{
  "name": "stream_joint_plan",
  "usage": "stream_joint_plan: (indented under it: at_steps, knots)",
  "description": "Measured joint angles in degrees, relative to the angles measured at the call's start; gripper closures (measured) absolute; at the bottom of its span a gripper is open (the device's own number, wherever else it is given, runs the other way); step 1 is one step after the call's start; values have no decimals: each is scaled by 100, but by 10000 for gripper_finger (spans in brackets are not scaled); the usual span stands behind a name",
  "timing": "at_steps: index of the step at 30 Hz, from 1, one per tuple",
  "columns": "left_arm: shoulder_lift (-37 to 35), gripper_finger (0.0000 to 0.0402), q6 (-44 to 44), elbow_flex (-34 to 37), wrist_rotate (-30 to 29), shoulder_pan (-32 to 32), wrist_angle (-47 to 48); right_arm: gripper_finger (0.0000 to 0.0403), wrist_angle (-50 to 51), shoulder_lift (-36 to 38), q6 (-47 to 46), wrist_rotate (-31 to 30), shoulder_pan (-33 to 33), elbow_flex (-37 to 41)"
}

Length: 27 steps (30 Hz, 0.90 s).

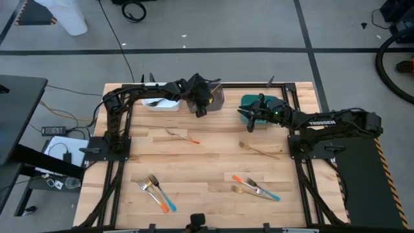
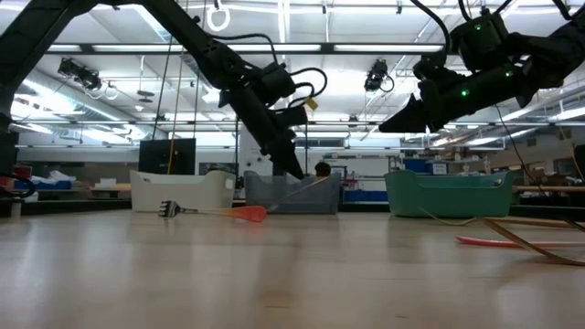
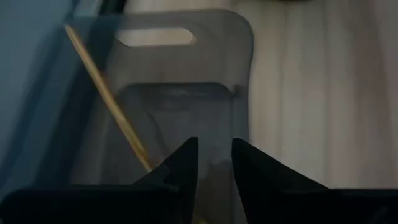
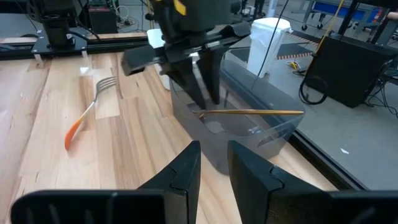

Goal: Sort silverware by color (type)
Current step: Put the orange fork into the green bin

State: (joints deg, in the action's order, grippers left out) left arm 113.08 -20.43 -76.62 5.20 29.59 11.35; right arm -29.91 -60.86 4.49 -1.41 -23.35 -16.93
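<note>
Up by the far edge of the table sat the grey bin, with the white bin on one side and the teal bin on the other. A golden-tan fork leaned inside the grey bin. The white bin held one fork. The left gripper hung over the grey bin, its fingers a little apart and holding nothing. The right gripper waited by the teal bin, fingers also a little apart. More forks lay on the table nearer than the grey bin, like the orange fork.
</note>
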Motion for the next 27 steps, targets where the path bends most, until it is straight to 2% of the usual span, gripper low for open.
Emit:
stream_joint_plan:
  at_steps: [6, 12, 18, 21, 27]
  knots:
    - [277, 295, 328, 0, -159, 65, -498, 312, 0, 0, -2, 2, 4, 0]
    - [407, 295, 365, 1, -164, 56, -555, 312, -5, 0, 0, 2, 4, 0]
    - [407, 295, 793, 2, -673, 99, -549, 312, -8, 0, -2, 1, 4, 0]
    - [407, 295, 1103, 2, -673, 141, -534, 312, -9, 0, -2, 1, 4, 0]
    - [100, 295, 771, 0, -666, 66, -369, 312, -11, 0, -10, 2, 4, 0]
